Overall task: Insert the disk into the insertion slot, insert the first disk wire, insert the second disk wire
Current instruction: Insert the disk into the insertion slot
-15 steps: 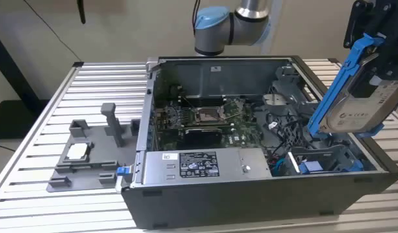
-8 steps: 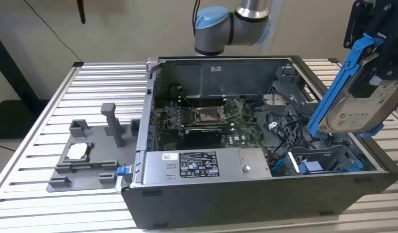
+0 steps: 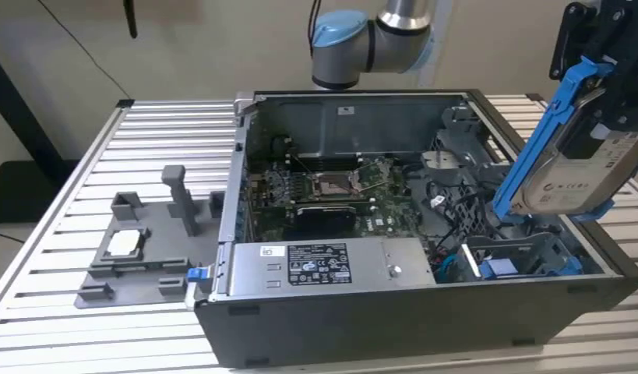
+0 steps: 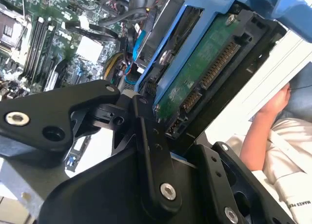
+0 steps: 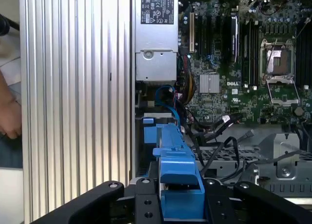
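The disk (image 3: pixel 573 175), silver-grey with a white label in a blue carrier frame, hangs tilted over the open computer case's corner on the exterior view's right. My gripper (image 3: pixel 608 93) is shut on its upper end. In the second wrist view the disk (image 4: pixel 204 73) shows its green circuit board, with black fingers (image 4: pixel 146 131) clamped on the carrier frame. The carrier's blue edge (image 5: pixel 178 177) sits between my fingers in the first wrist view. The insertion slot (image 3: pixel 516 261), a dark cage with blue fittings (image 5: pixel 152 131), lies below the disk. Loose black and blue cables (image 5: pixel 170 100) lie beside it; which are the disk wires I cannot tell.
The grey labelled power-supply box (image 3: pixel 324 269) lies along the case's front wall, with the motherboard (image 3: pixel 334 191) behind it. A grey fixture (image 3: pixel 142 249) stands on the slatted table on the exterior view's left. A person's arm (image 4: pixel 263 126) is close beside the table.
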Controlling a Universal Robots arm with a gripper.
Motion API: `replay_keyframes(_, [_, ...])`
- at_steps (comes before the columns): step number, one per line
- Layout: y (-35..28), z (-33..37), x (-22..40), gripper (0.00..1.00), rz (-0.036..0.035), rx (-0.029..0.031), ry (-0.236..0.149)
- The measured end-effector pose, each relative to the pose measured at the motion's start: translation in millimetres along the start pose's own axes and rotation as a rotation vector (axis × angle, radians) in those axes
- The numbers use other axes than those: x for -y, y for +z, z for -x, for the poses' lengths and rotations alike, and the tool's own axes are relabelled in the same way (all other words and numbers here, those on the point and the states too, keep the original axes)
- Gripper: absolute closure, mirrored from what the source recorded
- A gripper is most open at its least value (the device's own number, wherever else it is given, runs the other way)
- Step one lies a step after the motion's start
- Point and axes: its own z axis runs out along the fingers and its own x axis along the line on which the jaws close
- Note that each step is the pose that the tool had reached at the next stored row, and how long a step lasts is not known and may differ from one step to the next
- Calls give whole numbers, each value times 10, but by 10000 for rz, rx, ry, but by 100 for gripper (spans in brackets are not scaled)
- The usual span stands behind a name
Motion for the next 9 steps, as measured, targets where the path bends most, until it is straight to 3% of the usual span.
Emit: replay_keyframes(9, [152, 1, 6, 67, -1, -5, -147])
